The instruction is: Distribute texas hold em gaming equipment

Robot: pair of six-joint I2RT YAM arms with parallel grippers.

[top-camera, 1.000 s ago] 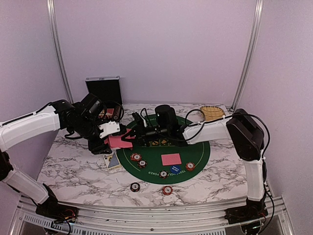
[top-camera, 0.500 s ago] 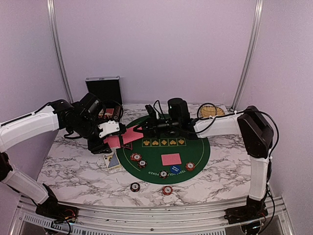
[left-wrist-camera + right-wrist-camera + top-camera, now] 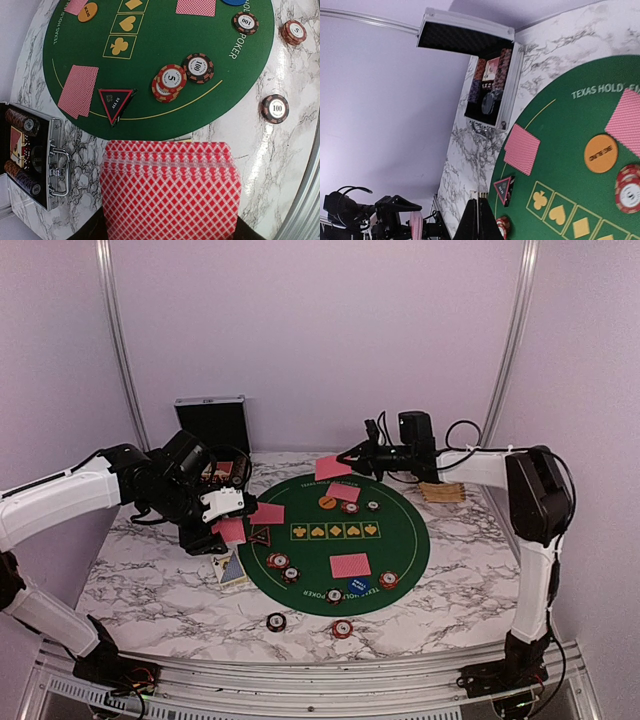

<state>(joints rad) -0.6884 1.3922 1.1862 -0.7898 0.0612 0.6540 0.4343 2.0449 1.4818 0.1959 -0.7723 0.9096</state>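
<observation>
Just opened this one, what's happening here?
The left gripper, jaws part open, holds a deck of pink-red-backed cards just off the green mat's left edge. The right gripper, jaws shut on a single card, hangs over the mat's far side. Single cards, chips and buttons lie on and around the mat.

This is a robot test cell in a lab, not a home or a card room. Plain lilac walls (image 3: 320,330) fill the upper half of the top view, framed by bare aluminium posts (image 3: 117,340) at the upper left and upper right. Along the bottom edge an aluminium rail (image 3: 300,680) carries the bases of two white-and-black robot arms, the left arm (image 3: 60,502) and the right arm (image 3: 535,510). Loose black cables (image 3: 462,424) trail off them. In the middle, a marble-patterned counter (image 3: 150,590) bears a staged set: a round green poker mat (image 3: 400,540) with playing cards (image 3: 350,565) and poker chips (image 3: 282,562). A black case (image 3: 211,422) stands at the back left.
</observation>
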